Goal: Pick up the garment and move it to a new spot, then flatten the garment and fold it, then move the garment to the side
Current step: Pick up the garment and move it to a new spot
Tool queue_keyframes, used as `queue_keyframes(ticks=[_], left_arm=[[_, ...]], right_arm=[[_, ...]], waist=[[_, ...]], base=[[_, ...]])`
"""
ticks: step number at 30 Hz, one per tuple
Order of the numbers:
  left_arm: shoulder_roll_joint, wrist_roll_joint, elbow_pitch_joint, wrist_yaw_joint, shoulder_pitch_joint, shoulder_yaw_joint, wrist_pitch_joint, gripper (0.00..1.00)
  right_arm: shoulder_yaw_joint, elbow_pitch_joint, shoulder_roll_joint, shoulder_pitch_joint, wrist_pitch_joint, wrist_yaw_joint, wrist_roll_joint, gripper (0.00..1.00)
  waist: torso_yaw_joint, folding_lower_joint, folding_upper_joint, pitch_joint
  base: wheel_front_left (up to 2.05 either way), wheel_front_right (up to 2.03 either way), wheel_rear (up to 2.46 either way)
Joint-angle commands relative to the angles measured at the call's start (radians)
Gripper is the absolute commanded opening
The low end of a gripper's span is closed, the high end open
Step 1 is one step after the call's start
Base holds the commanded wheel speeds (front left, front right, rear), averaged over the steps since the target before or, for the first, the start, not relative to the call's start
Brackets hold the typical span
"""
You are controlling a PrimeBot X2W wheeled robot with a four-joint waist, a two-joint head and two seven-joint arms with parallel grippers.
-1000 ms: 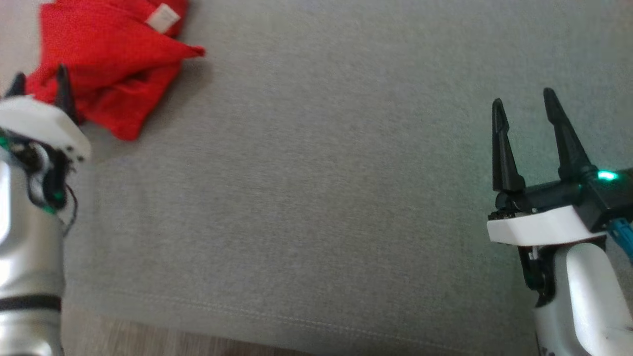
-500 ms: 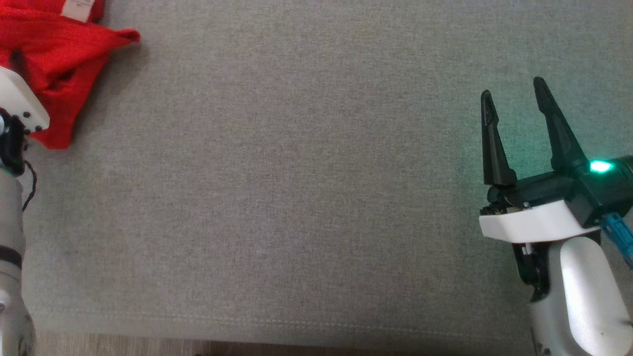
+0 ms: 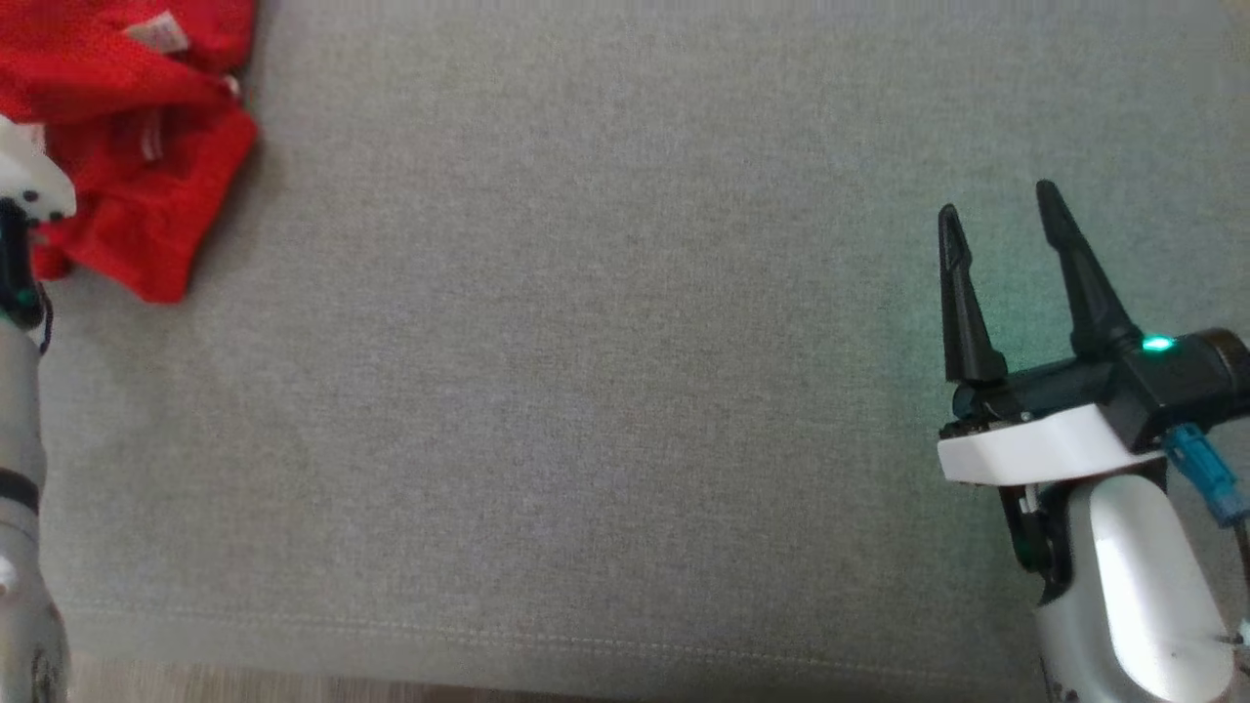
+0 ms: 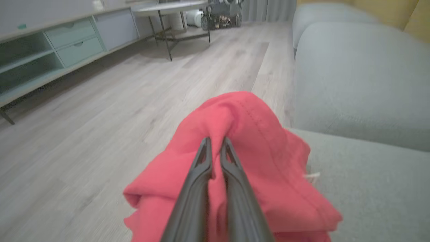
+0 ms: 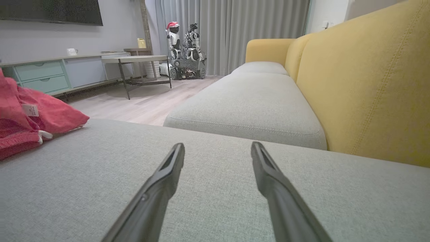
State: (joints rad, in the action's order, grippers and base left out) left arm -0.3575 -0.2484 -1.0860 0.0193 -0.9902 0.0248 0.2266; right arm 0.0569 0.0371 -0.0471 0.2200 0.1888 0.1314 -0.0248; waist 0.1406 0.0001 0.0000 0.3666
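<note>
While the right gripper (image 3: 997,198) hovers over the grey sofa cushion (image 3: 586,391) with fingers spread wide and empty, the left gripper (image 4: 215,141) is pinched almost closed on a raised fold of the red garment (image 4: 265,144). The garment lies bunched at the cushion's left edge; a fold of it is lifted between the left gripper's fingers.

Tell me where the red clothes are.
The red garment sits far left on the grey cushion in the head view, pinched by the left gripper.
</note>
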Motion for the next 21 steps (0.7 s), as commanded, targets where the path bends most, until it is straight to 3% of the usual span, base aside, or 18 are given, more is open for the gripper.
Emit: queue_keyframes(ticks=[1, 5, 12, 21], left_arm=[[-0.054, -0.001, 0.056, 0.005, -0.043, -0.017, 0.020, 0.00], [-0.028, 0.005, 0.156, 0.035, -0.023, 0.002, 0.033, 0.00], [0.068, -0.001, 0.348, 0.074, 0.039, 0.065, 0.027, 0.00], [0.199, -0.029, 0.596, 0.076, 0.132, 0.161, -0.133, 0.00]], right_arm=[[0.025, -0.020, -0.003, 0.008, 0.014, -0.001, 0.014, 1.00], [0.024, 0.018, -0.003, -0.001, 0.032, -0.001, 0.042, 1.00], [0.030, 0.065, -0.003, -0.010, 0.055, -0.001, 0.098, 1.00], [0.023, 0.068, -0.003, 0.002, 0.068, -0.001, 0.127, 1.00]], waist=[[0.007, -0.0001, 0.0000, -0.047], [0.004, -0.0001, 0.0000, -0.114], [-0.033, -0.0001, 0.0000, -0.207], [-0.134, -0.0001, 0.0000, -0.239]], base=[[0.00, 0.00, 0.00], [0.00, 0.00, 0.00], [0.00, 0.00, 0.00], [0.00, 0.00, 0.00]])
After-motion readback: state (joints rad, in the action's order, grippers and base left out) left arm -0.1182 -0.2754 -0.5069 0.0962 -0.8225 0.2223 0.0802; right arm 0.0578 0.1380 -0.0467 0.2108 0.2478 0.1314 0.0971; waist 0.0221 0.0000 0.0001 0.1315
